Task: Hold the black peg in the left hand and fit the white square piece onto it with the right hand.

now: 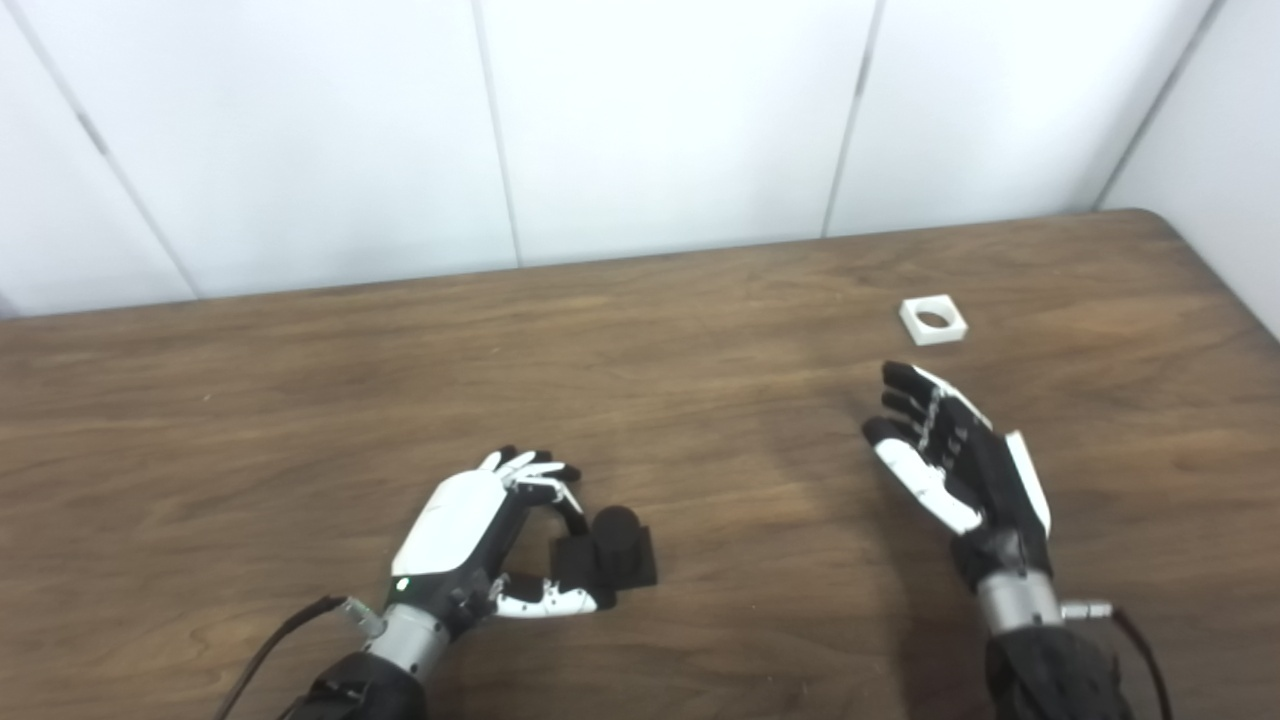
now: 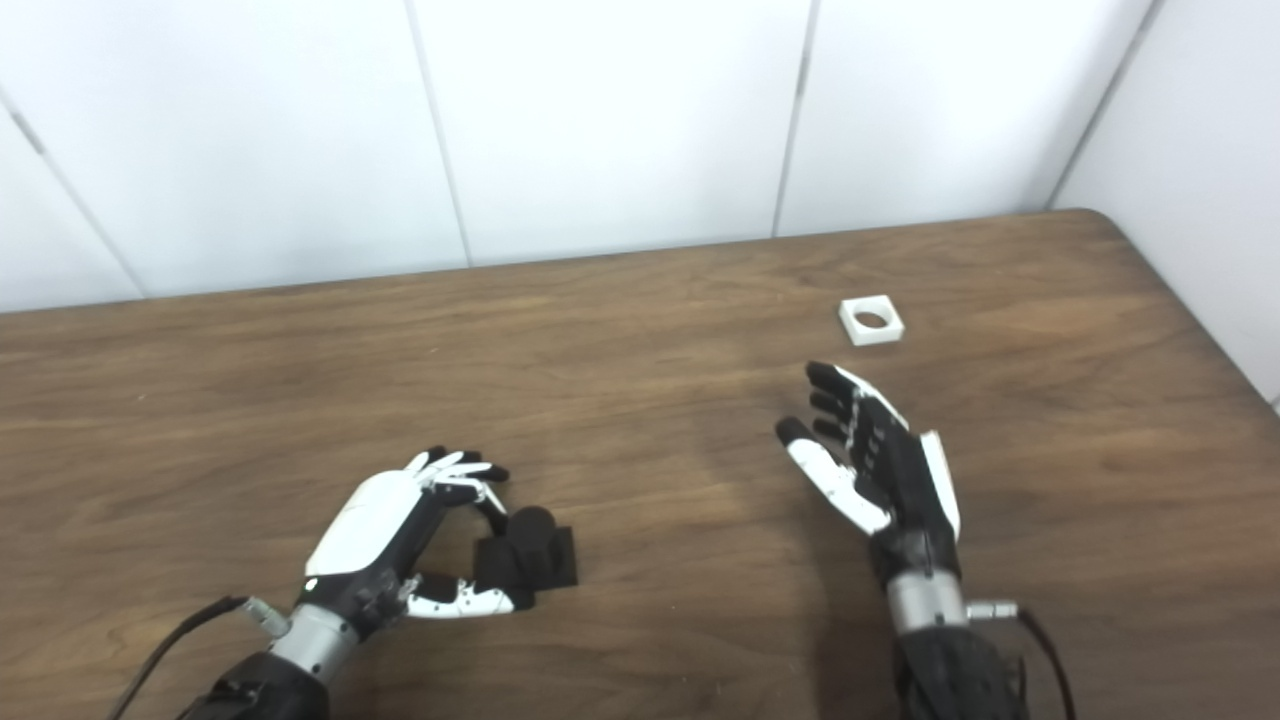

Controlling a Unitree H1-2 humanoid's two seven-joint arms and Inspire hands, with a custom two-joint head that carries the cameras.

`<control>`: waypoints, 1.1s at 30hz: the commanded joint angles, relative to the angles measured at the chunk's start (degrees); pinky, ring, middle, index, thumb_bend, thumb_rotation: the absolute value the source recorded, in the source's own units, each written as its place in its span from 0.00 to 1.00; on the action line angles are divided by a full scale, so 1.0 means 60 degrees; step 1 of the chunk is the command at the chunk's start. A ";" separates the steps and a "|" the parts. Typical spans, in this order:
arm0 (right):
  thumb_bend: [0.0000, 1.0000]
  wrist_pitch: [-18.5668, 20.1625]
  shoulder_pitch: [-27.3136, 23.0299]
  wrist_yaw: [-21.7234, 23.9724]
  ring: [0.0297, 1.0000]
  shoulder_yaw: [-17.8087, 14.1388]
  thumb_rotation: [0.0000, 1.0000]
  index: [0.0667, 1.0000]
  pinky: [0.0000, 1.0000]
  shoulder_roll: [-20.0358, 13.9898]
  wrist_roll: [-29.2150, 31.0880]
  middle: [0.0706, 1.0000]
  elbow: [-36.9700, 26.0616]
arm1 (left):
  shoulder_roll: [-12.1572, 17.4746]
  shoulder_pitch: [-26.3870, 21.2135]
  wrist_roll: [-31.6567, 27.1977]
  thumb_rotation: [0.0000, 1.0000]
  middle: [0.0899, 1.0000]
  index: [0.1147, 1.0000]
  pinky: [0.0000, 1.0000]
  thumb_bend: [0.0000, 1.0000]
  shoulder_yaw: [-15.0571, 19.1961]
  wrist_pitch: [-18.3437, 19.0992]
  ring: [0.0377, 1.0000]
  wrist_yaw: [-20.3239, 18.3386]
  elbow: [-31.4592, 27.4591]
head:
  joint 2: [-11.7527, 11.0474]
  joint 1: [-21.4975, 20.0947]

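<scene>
The black peg (image 1: 612, 555), a short cylinder on a square base, rests on the wooden table (image 1: 700, 400) near the front left. My left hand (image 1: 470, 535) is curled around its left side, with the thumb against the base's near corner and a finger against its far side. The white square piece (image 1: 933, 319), with a round hole, lies flat at the far right. My right hand (image 1: 950, 465) hovers open with the palm turned left, short of the white piece and a little nearer to me than it.
White wall panels (image 1: 650, 120) rise directly behind the table's far edge. The table's right edge (image 1: 1240, 290) runs close past the white piece, with a rounded far corner.
</scene>
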 commanded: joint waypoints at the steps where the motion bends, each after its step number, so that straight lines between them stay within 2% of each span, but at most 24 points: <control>1: 0.65 0.0205 -0.0510 -0.0051 0.85 -0.0057 0.33 0.68 0.84 -0.0369 -0.0635 0.81 -0.0505 | 0.0130 0.0017 -0.0001 0.05 0.79 0.42 1.00 0.52 -0.0077 0.0018 0.90 -0.0303 0.0197 | 0.0001 -0.0018; 4: 0.75 0.0862 -0.0941 0.0064 0.88 0.0077 0.28 0.64 0.86 -0.0924 -0.1709 0.83 -0.0650 | 0.0159 0.0020 0.0059 0.05 0.78 0.42 1.00 0.52 -0.0092 0.0025 0.90 -0.0325 0.0187 | 0.0005 -0.0290; 8: 0.78 0.1359 -0.1451 0.0495 0.88 0.0378 0.23 0.60 0.86 -0.1860 -0.2967 0.85 -0.0728 | 0.0169 0.0047 0.0061 0.05 0.78 0.42 1.00 0.52 -0.0079 -0.0009 0.89 -0.0294 0.0171 | 0.0017 -0.0568; 14: 0.84 0.2051 -0.2273 0.1287 0.94 0.0576 0.18 0.56 0.89 -0.3044 -0.4148 0.88 -0.0520 | 0.0216 0.0060 -0.0040 0.05 0.78 0.42 1.00 0.52 -0.0014 -0.0025 0.89 -0.0358 0.0109 | 0.0049 -0.1001; 17: 0.85 0.2106 -0.2722 0.1663 0.96 0.0677 0.17 0.56 0.91 -0.3646 -0.4494 0.90 -0.0037 | 0.0245 0.0038 0.0023 0.05 0.78 0.42 1.00 0.52 -0.0018 0.0008 0.89 -0.0421 0.0073 | 0.0070 -0.1134; 21: 0.84 0.2055 -0.3318 0.2170 0.99 0.0888 0.15 0.58 0.99 -0.4401 -0.4731 0.93 0.0760 | 0.0277 0.0042 0.0011 0.05 0.78 0.42 1.00 0.52 0.0000 -0.0018 0.88 -0.0460 0.0023 | 0.0086 -0.1187; 25: 0.85 0.1915 -0.4193 0.2793 1.00 0.1231 0.17 0.62 1.00 -0.5119 -0.4836 0.95 0.1800 | 0.0319 0.0053 0.0043 0.05 0.78 0.42 1.00 0.52 0.0014 0.0064 0.88 -0.0566 -0.0086 | 0.0116 -0.1331; 33: 0.88 0.1948 -0.5888 0.3925 1.00 0.2209 0.16 0.65 1.00 -0.5943 -0.5117 0.96 0.3361 | 0.0353 0.0068 0.0066 0.05 0.78 0.42 1.00 0.52 0.0063 0.0024 0.87 -0.0538 -0.0053 | 0.0138 -0.1487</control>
